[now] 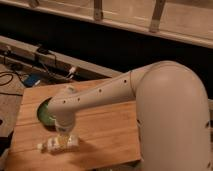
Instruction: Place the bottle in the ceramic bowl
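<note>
The bottle (57, 144) lies on its side on the wooden table (105, 135), near the front left. The ceramic bowl (45, 112), green inside, sits just behind it at the table's left; the arm hides its right part. My gripper (63, 137) hangs from the white arm straight down over the bottle's middle, right at it. The arm (100, 97) reaches in from the right across the table.
Cables and a blue object (31, 80) lie on the floor at the left. A dark ledge with a rail (60, 62) runs behind the table. The robot's large white body (170, 120) fills the right side.
</note>
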Robot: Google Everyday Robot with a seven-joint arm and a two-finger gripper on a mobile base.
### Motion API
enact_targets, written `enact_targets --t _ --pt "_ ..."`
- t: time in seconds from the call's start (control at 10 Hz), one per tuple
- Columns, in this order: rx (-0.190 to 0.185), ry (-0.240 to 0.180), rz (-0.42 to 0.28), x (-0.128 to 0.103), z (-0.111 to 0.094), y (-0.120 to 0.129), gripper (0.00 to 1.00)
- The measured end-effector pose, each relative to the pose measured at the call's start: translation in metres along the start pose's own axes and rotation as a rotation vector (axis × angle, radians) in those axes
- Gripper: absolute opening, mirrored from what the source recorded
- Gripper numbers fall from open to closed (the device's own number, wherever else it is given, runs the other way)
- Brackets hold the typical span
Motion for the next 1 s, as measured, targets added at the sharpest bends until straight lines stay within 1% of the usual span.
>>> enact_targets --t 0.1,0.5,0.6,0.8,1.0 --pt "0.016 -0.034 -0.015 0.001 0.006 0.002 0.65" --pt "0.027 -0.093 -0.037 -0.004 0.02 0.003 0.65" --pt "0.025 -0.098 -0.047 -0.007 0.023 0.003 0.65" --pt "0.006 -0.107 -0.067 -0.014 0.035 -0.001 0.65" --pt "-0.025 -0.114 -0.091 -0.027 0.05 -0.003 0.65"
